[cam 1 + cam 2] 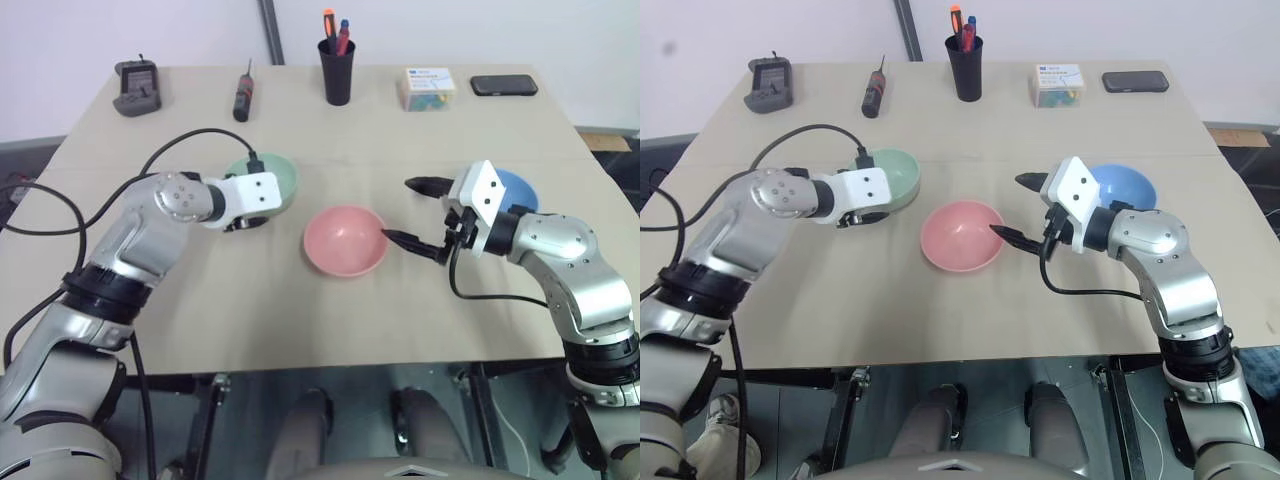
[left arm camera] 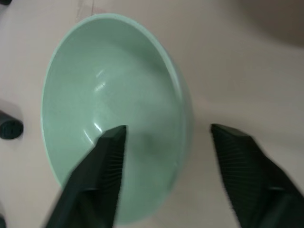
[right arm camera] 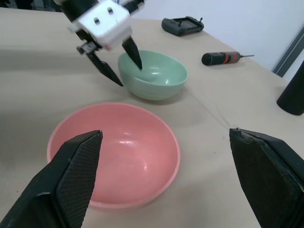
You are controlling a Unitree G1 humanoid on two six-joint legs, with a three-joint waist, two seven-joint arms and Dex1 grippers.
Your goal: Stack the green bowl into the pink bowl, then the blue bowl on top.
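The pale green bowl (image 1: 284, 176) sits upright on the table, left of centre. My left gripper (image 2: 168, 129) straddles its near rim: one finger is inside the bowl, the other outside, and both stand clear of the wall, so it is open. The pink bowl (image 1: 345, 240) rests empty at the table's middle. My right gripper (image 1: 422, 215) hovers just right of the pink bowl, pointing toward it, open wide and holding nothing. The blue bowl (image 1: 520, 187) stands behind the right gripper's white housing, partly hidden by it.
Along the table's far edge stand a black handheld device (image 1: 137, 90), a screwdriver (image 1: 243, 97), a black pen cup (image 1: 337, 72), a small box (image 1: 430, 88) and a phone (image 1: 504, 85). The left arm's cable loops over the table's left side.
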